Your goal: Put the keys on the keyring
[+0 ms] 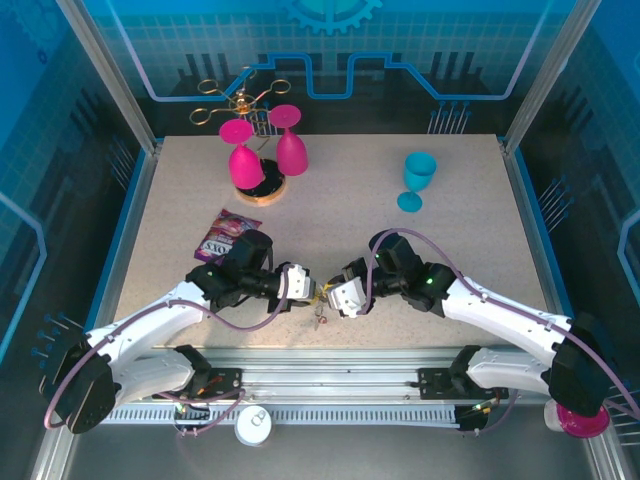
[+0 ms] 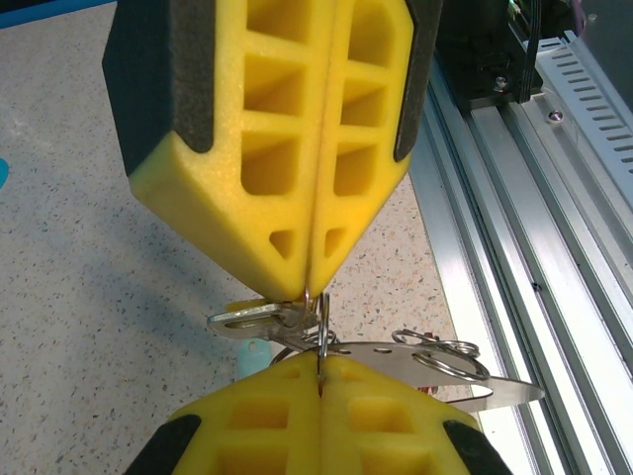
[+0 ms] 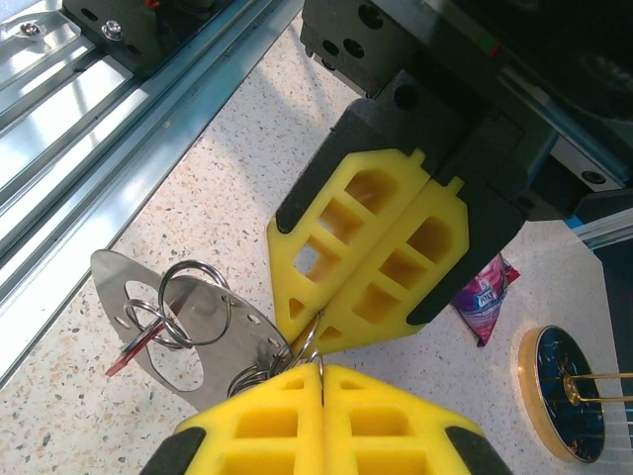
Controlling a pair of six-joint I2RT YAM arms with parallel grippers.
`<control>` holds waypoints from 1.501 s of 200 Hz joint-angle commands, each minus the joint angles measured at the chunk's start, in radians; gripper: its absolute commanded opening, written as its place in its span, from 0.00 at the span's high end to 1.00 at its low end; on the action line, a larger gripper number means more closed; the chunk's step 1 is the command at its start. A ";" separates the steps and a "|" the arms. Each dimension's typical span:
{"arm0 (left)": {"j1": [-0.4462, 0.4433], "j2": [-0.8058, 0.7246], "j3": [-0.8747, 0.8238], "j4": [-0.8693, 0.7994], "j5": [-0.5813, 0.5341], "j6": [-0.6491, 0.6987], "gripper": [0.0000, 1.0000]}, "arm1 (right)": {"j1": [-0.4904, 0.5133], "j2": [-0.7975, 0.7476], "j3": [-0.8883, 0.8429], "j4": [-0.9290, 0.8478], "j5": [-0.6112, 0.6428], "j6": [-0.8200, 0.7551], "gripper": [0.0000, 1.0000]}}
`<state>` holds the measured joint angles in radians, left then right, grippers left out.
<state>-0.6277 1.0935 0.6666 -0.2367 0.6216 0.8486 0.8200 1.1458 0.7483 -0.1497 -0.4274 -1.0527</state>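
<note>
Overhead: the left gripper (image 1: 306, 289) and right gripper (image 1: 338, 297) meet tip to tip near the table's (image 1: 420, 260) front edge. Left wrist: both are closed tight on the keyring (image 2: 322, 332), with a key (image 2: 249, 319) beside it. Right wrist: the keyring's metal plate (image 3: 119, 287) hangs to the left.

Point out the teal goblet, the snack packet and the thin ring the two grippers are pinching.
teal goblet (image 1: 420, 168): top external view, on its bowl.
snack packet (image 1: 222, 236): top external view, middle of the wrapper.
thin ring (image 2: 323, 322): left wrist view, on its exposed wire arc.

Keys (image 2: 259, 319) partly behind right claw (image 2: 315, 289)
</note>
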 commanded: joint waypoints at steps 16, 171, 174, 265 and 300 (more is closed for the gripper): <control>-0.009 0.007 0.036 -0.006 0.030 0.026 1.00 | 0.016 0.003 0.040 -0.016 -0.025 -0.012 1.00; -0.009 0.008 0.038 -0.006 0.022 0.029 1.00 | 0.030 0.007 0.045 -0.062 -0.021 -0.048 1.00; -0.010 0.008 0.039 -0.006 0.021 0.028 1.00 | 0.031 0.006 0.045 -0.062 -0.022 -0.048 1.00; -0.008 -0.007 0.022 0.061 -0.016 -0.026 1.00 | 0.045 -0.022 0.004 -0.060 0.096 -0.122 1.00; -0.008 -0.013 0.019 0.069 -0.016 -0.033 1.00 | 0.057 -0.033 -0.026 -0.018 0.143 -0.139 1.00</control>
<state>-0.6315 1.0988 0.6670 -0.2264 0.5877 0.8333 0.8570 1.1339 0.7559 -0.1883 -0.3275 -1.1580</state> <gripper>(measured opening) 0.049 0.065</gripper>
